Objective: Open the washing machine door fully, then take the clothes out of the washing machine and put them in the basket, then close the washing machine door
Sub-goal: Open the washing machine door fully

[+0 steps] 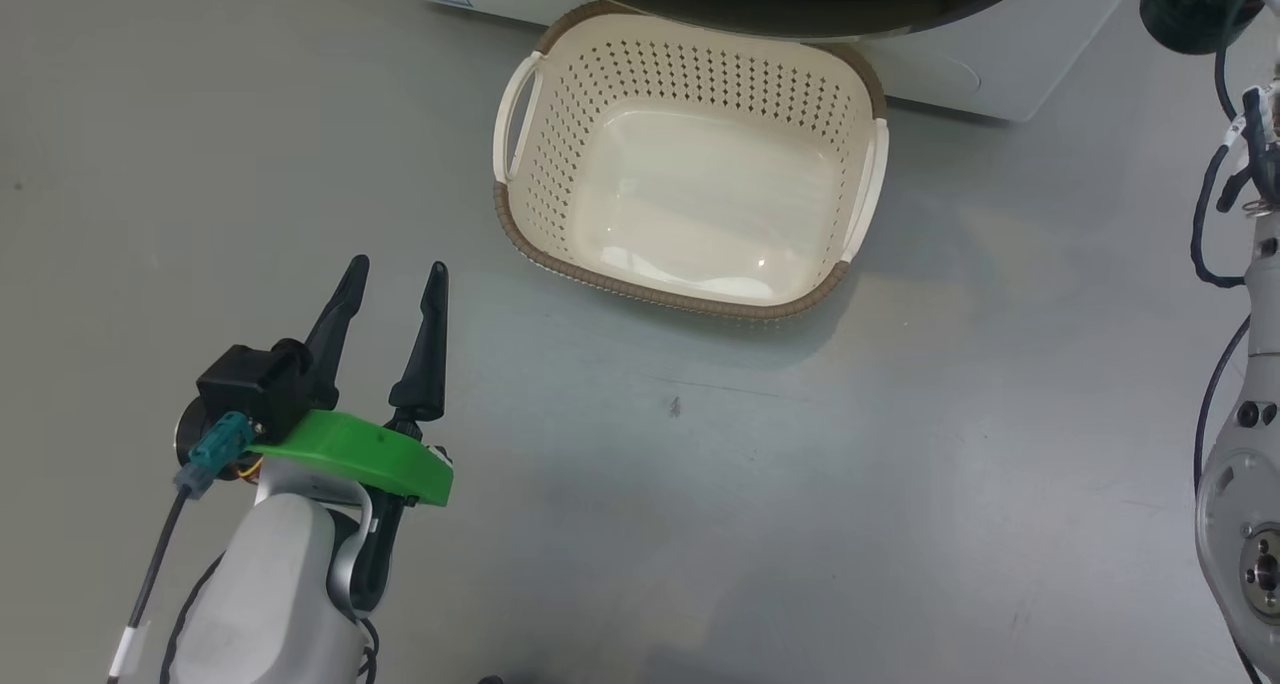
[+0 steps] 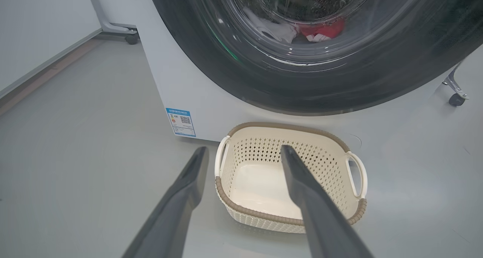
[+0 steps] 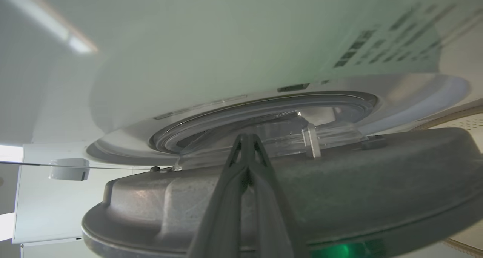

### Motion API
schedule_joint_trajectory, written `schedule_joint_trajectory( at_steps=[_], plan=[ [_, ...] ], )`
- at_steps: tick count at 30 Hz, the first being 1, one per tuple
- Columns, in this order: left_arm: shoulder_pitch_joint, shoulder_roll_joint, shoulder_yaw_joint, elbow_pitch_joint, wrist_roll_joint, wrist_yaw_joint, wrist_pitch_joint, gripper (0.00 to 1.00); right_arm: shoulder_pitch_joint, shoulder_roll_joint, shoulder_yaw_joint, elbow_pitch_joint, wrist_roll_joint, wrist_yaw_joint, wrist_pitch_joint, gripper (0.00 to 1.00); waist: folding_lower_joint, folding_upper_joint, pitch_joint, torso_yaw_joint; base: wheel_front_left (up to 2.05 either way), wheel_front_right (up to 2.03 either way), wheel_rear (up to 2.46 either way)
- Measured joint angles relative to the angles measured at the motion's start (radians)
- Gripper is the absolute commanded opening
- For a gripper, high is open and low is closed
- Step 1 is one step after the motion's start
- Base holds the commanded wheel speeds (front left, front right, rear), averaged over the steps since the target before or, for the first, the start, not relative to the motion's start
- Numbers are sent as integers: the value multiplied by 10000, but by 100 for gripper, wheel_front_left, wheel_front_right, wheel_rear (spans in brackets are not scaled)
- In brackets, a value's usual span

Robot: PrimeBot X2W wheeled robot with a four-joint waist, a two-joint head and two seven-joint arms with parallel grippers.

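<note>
Low on the washing machine [image 2: 169,73] sits a QR label [image 2: 181,122] — left gripper [image 1: 398,264] wide, right gripper [image 3: 247,138] closed.

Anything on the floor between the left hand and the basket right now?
No. In the head view, the stretch between the open left hand and the basket is bare grey floor.

Bright, even light, soft shadow beside the basket [image 1: 560,164], glare on its bottom, wrist views blurred.
</note>
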Motion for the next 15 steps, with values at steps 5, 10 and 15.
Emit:
schedule_joint_trajectory(
  at_steps=[5,10,15],
  plan=[
    [2,0,6,25,15,0,0,100,171,29,81,75,0,-2,98,0,0,0,-175,-52,0,0,0],
    [8,0,0,69,27,0,0,100,430,61,144,105,0,0,207,0,0,0,-355,-86,0,0,0],
    [29,0,12,102,38,0,0,100,715,84,226,111,6,0,370,0,0,0,-562,-124,0,0,0]
  ],
)
